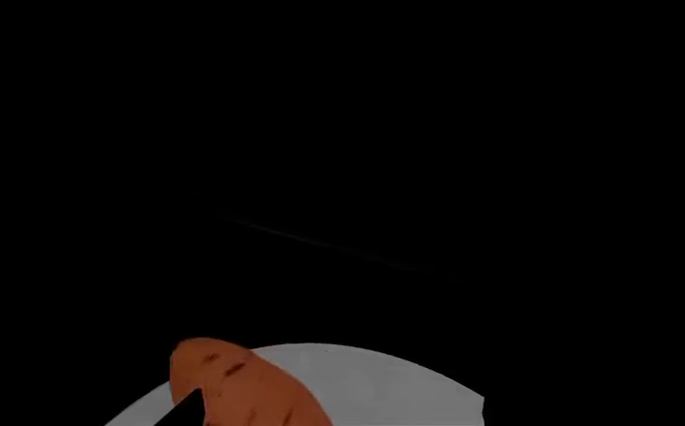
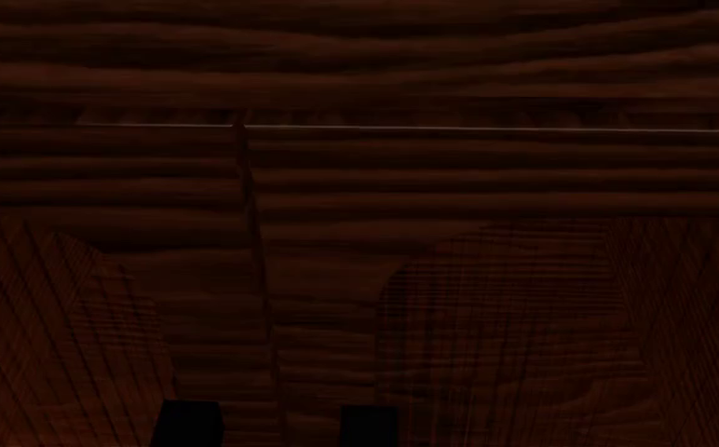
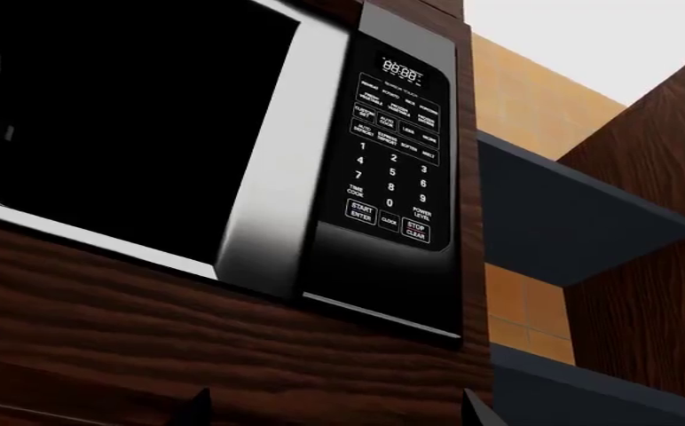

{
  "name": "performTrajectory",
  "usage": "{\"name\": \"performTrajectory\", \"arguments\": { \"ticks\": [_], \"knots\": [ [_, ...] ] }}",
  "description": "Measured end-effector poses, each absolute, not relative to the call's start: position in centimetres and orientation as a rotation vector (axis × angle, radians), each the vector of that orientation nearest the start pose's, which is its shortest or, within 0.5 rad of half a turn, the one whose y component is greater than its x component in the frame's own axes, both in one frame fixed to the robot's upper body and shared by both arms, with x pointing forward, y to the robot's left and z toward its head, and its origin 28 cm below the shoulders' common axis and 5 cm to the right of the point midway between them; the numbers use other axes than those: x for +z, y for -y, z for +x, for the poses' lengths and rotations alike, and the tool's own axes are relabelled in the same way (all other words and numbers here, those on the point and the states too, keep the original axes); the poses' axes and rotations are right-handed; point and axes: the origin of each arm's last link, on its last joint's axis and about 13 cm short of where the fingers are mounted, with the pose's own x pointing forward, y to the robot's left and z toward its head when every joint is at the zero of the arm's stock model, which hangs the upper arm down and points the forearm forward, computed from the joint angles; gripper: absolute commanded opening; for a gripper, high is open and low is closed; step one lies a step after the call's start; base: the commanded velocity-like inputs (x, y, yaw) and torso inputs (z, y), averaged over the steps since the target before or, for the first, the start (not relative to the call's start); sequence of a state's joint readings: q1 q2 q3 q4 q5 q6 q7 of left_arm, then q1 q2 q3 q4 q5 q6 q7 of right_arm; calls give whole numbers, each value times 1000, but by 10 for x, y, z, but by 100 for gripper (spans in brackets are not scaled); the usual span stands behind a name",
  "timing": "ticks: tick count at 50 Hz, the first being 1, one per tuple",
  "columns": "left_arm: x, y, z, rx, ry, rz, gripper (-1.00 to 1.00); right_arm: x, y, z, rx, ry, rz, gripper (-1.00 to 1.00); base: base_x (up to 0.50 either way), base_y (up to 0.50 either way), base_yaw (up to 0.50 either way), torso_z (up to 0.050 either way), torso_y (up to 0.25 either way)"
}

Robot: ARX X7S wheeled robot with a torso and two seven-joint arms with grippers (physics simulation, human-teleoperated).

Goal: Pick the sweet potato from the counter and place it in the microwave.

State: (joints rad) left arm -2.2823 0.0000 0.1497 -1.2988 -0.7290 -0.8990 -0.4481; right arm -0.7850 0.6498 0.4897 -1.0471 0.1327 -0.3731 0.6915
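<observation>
Sweet potato on the white plate inside the dark microwave

In the left wrist view the sweet potato [image 1: 246, 386] sits just beyond a dark fingertip [image 1: 189, 406], on the white plate [image 1: 378, 390]; the left fingers do not grip it. It already lies on the plate, let go, with the left fingers open. The right fingers' tips [image 3: 473, 410] stand spread apart below the microwave [image 3: 307, 160] keypad, holding nothing.

Orange-brown sweet potato [image 1: 242, 390], white plate [image 1: 378, 390], reddish-brown wood-grain cabinet [image 2: 459, 186], black-and-silver microwave [image 3: 283, 160]
</observation>
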Motion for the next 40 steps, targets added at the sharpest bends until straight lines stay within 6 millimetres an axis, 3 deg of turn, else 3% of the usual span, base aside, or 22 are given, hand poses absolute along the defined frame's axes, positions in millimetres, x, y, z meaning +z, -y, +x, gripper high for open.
{"name": "performTrajectory", "arguments": {
  "ticks": [15, 40],
  "knots": [
    [531, -167, 325, -40, 9, -310, 100, 203, 172, 69, -275, 900, -302, 100, 0, 0, 0, 0, 0],
    [559, -172, 316, -31, 289, -252, 100, 202, 171, 66, -275, 906, -302, 100, 0, 0, 0, 0, 0]
  ]
}}
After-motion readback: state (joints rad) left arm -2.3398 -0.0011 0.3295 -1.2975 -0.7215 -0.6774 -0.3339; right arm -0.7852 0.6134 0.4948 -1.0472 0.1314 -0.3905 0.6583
